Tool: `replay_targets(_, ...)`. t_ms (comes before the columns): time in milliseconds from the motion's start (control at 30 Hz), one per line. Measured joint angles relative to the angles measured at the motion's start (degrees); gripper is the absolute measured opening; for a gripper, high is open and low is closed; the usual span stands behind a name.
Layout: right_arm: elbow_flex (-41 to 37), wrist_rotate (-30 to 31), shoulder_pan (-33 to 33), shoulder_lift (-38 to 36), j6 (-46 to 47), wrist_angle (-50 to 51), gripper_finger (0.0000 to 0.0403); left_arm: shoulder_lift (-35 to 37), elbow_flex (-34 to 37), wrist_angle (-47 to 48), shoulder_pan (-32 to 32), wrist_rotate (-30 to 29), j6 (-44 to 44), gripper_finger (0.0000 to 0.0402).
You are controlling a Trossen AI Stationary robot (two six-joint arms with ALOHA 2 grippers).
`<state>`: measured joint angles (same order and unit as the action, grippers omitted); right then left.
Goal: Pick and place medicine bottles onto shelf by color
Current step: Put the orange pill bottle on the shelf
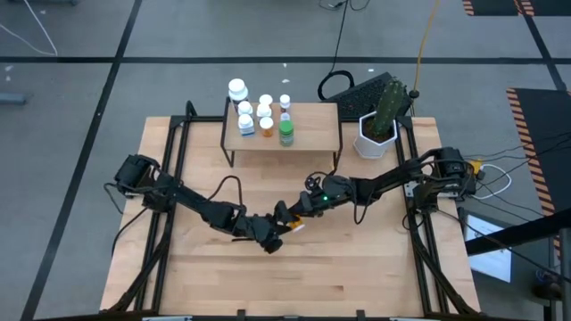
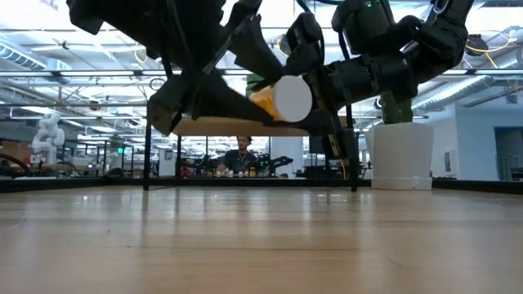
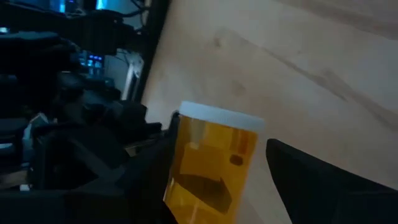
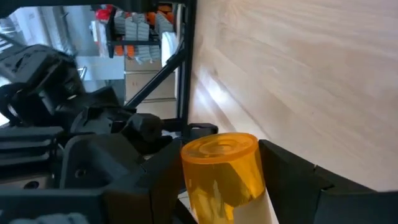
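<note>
An orange pill bottle (image 1: 292, 222) with a white cap (image 2: 292, 99) is held in the air over the middle of the table, lying level. My right gripper (image 4: 222, 149) reaches in from the right and is shut on it. My left gripper (image 3: 224, 134) comes from the left and is open. Its fingers stand on either side of the same bottle (image 3: 214, 168), and a gap shows at one finger (image 3: 311, 180). The low wooden shelf (image 1: 312, 116) stands at the far middle. It carries several white bottles (image 1: 237, 89), orange ones (image 1: 266, 125) and a green one (image 1: 286, 134). My right gripper pinches the bottle's orange body (image 4: 249, 174) between its two fingers, which lie across the bottle, roughly level from the table's right. The orange base end (image 4: 219, 144) shows between the fingers. The bottle is lifted clear of the table. My left gripper has one finger (image 3: 155, 174) close against the bottle's side; I cannot tell whether it touches.
A white hexagonal pot with a cactus (image 1: 378, 132) stands right of the shelf, with a dark keyboard (image 1: 361, 87) behind it. The wooden tabletop (image 1: 348, 267) spreads bare on the near side. A person (image 2: 242, 155) sits far off in the room beyond.
</note>
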<state>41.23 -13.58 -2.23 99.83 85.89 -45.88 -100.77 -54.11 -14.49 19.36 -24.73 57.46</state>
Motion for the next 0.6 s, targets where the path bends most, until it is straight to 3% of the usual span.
replay_targets(300,0.0,-3.5,-0.4,0.0,0.3,-1.5,0.0197,0.0,0.0,-2.3,0.0,-0.5,0.8,0.0222)
replay_targets(600,0.0,-3.9,-0.4,0.0,-6.6,-1.9,0.0201,0.0,0.0,-2.4,0.0,-0.8,1.9,0.0194)
